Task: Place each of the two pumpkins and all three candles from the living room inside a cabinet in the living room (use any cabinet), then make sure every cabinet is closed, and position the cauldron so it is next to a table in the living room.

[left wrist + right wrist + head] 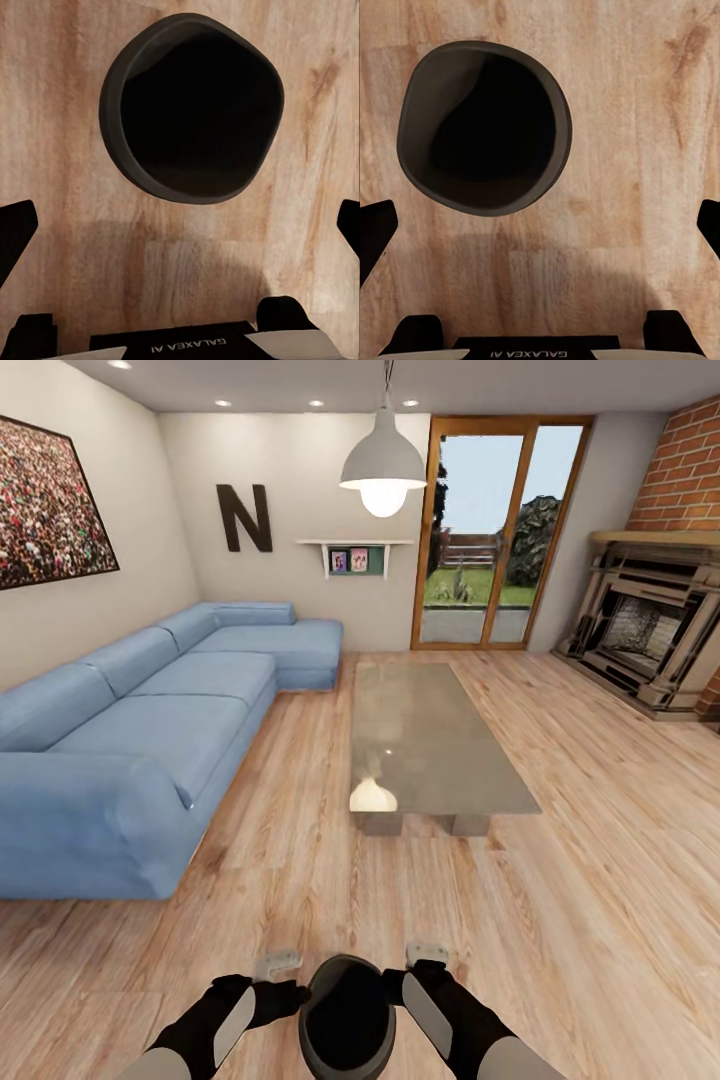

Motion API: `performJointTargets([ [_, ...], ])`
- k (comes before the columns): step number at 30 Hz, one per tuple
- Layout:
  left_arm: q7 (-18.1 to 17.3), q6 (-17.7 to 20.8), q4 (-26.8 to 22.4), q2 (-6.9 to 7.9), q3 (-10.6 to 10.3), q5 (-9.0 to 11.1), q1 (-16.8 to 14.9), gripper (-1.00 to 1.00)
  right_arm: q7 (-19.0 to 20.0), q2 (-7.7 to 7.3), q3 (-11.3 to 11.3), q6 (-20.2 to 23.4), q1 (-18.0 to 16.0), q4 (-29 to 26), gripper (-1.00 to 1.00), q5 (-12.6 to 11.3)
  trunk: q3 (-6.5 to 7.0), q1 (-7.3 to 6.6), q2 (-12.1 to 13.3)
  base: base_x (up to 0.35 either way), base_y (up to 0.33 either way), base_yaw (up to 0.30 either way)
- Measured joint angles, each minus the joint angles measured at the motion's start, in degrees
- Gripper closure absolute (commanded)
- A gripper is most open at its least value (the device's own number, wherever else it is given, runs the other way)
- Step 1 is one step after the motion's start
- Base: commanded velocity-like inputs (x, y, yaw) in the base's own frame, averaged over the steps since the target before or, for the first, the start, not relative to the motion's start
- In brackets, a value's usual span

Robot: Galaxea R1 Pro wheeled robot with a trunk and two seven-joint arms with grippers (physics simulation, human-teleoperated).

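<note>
The cauldron [347,1015] stands on the wood floor [560,880] directly in front of the robot, between the two arms. The left gripper [278,964] and right gripper [427,953] flank it at about equal distance, so neither arm is clearly nearer. In both wrist views the fingers are spread wide at the frame edges and hold nothing; the pot's round mouth [193,106] [484,127] lies below and between them, with no long axis. The table [425,740] lies straight ahead, well apart from the cauldron; the move therefore runs forward.
</note>
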Motion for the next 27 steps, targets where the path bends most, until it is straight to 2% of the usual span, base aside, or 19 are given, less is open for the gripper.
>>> performJointTargets([
  [5,-1.54,0.00,0.00,0.04,-0.02,-0.04,0.00,-1.00,1.47,0.00,0.01,-0.05,0.00,0.00,-1.00,0.20,-0.90,1.10,-2.01,0.000,0.000,0.000],
  [27,-1.90,-0.04,0.00,0.15,-0.11,0.04,0.00,-1.00,1.64,0.00,0.01,-0.15,0.00,-0.06,-1.00,0.42,-4.85,5.93,-10.83,0.000,0.000,0.000],
])
